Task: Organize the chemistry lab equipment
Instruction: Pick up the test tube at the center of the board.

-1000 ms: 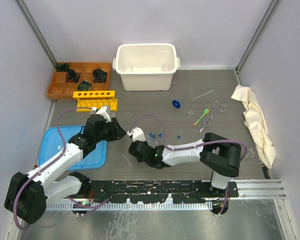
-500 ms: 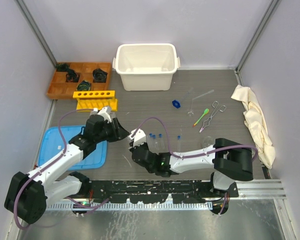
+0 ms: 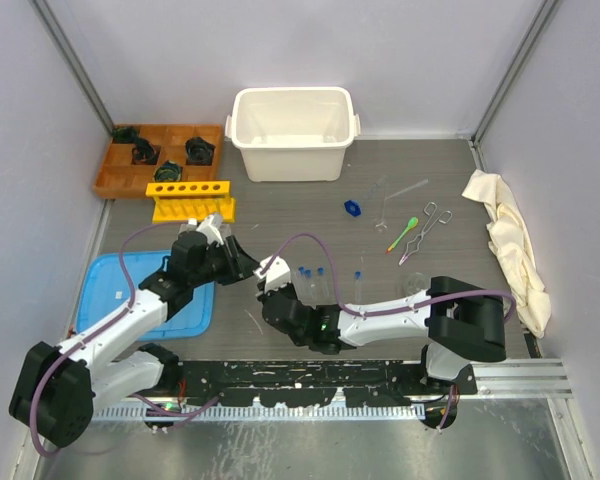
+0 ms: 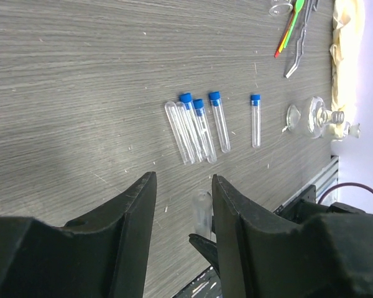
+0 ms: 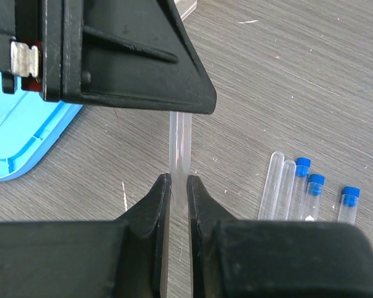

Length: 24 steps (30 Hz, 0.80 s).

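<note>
Right gripper (image 5: pixel 177 181): I have it pinched on a slim clear glass tube (image 5: pixel 179 141). It grips low on the shaft, so the free end sticks out for a pass.
Left gripper (image 4: pixel 183 181): the jaws stand apart on either side of that tube's end and are not touching it. I judge this a handover in mid-air.
White plastic bin (image 3: pixel 293 130): at the far edge, well apart from both arms.
Blue flat plastic tray (image 3: pixel 105 285): near left, under the left arm.
Yellow holed tube rack (image 3: pixel 190 200): far left, just beside the orange tray (image 3: pixel 110 180). It is on the left arm's side, which is probably why the tube changes grippers.
Metal scissor-handled forceps (image 3: pixel 427 225): right of centre, beside the green plastic spoon (image 3: pixel 405 228).
Loose clear tubes with small blue caps (image 4: pixel 219 124): they lie flat side by side near the held tube, not yet sorted.
</note>
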Tool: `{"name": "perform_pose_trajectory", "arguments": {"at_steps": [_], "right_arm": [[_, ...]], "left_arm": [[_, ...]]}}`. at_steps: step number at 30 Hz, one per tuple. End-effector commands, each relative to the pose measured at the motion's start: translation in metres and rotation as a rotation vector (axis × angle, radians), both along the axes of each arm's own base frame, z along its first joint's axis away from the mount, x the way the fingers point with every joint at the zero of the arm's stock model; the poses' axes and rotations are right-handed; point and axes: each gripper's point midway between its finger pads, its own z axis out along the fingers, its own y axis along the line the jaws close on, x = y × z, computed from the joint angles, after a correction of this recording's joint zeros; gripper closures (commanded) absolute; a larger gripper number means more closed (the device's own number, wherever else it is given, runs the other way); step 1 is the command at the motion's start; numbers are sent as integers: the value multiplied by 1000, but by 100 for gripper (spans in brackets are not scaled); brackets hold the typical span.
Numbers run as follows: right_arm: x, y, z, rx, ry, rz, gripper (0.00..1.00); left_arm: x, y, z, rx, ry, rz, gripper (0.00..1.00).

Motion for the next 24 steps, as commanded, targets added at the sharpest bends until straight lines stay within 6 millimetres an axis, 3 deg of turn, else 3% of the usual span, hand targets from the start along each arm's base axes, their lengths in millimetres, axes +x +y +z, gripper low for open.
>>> {"name": "perform_pose_trajectory", "arguments": {"at_steps": [1, 10, 15, 18, 24], "right_arm": [[10, 12, 31, 88, -51, -42, 99], [10, 11, 30, 84, -52, -44, 99], [9, 8, 30, 86, -48, -44, 99], [8, 5, 32, 93, -46, -45, 98], [1, 2, 32, 85, -28, -4, 67]], "left_arm": [[1, -12, 13, -75, -22, -36, 59], [-1, -11, 17, -86, -31, -32, 74], [0, -9, 17, -74, -36, -27, 96], [1, -8, 14, -60, -35, -20, 100], [16, 6, 2, 57, -65, 32, 100]]}}
